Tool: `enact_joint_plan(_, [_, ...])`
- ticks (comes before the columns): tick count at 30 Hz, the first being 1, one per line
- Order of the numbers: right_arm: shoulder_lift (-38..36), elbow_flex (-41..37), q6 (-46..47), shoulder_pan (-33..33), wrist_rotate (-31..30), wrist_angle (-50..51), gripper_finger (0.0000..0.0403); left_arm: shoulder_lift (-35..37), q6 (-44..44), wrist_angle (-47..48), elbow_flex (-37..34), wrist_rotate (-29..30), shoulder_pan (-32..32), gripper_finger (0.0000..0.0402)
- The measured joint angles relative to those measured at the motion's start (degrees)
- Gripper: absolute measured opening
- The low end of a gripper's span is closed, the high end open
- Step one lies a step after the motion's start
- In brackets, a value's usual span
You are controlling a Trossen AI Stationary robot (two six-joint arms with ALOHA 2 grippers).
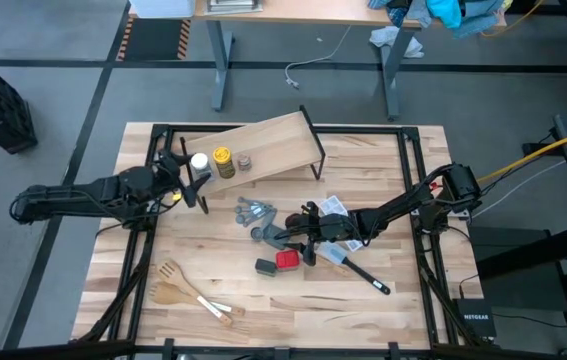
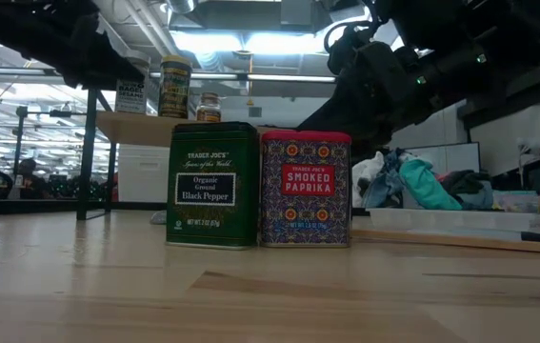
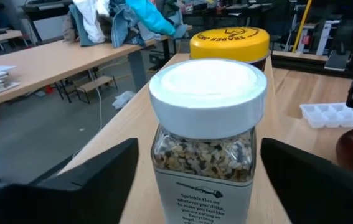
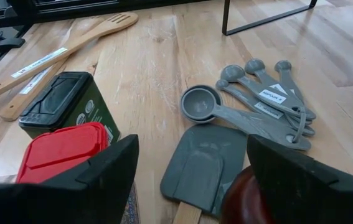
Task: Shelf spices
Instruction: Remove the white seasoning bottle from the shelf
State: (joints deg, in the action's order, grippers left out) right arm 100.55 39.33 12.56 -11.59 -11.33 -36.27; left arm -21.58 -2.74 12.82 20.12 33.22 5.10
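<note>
Left wrist view showed the left pincer (image 3: pixel 204 177) spread wide around the white-capped jar (image 3: pixel 206 134), not gripping; rigid, probably slick glass, best grasped mid-body.

Red tin (image 4: pixel 64 151) touches dark tin (image 4: pixel 64 107); grey measuring spoons (image 4: pixel 257 102) lie near.

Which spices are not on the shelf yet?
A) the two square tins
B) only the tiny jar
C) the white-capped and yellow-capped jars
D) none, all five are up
A: the red tin and the dark tin stand on the table, while the three jars, like the white-capped jar, sit on the shelf.
</note>
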Motion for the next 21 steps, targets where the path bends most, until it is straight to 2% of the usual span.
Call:
enact_joint_plan(8, [0.00, 0.00, -0.04, -0.01, 0.00, 0.00, 0.0305, 0.04, -1.92, -0.02, 0.00, 0.00, -0.02, 0.0196])
enact_joint_plan(21, [0.00, 0.00, -0.04, -0.01, 0.00, -0.02, 0.0305, 0.22, -2.83, 0.07, 2.16, 0.63, -0.59, 0.0192])
